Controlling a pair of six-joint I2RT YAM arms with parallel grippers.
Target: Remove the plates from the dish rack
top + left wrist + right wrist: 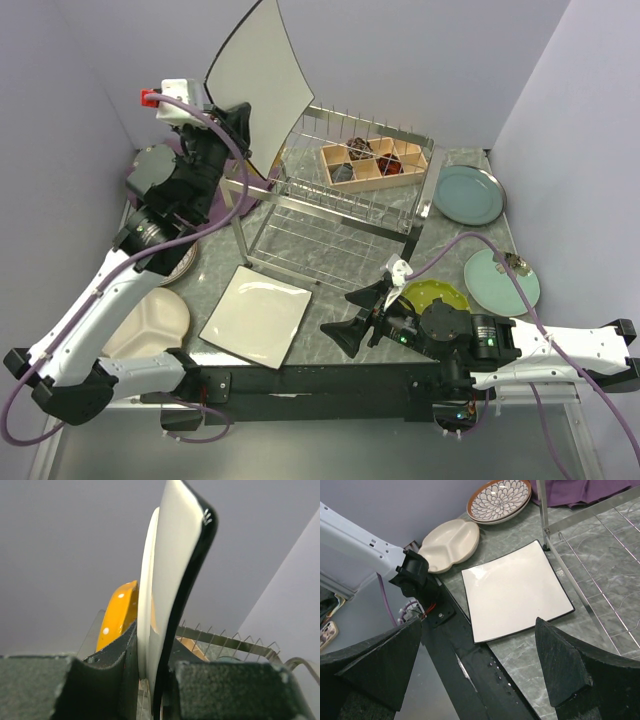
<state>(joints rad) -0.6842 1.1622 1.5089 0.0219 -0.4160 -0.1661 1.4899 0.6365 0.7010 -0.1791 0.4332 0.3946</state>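
Over the marble counter (pixel 455 235), left jaws (pixel 238 120) clamp a square plate (pixel 260 70) upright between them, likely to clear the dish rack (pixel 350 190); right jaws (pixel 362 312) gape empty.

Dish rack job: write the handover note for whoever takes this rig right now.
Left gripper: shut on a cream square plate, held upright by the dish rack's left end.
Right gripper: open, empty, well above the table.
Done: second square plate, green plate, mint plate, teal plate, patterned plate lie on the table.
Left: set the held plate down; check the orange dish behind it. A wooden box sits on the rack.
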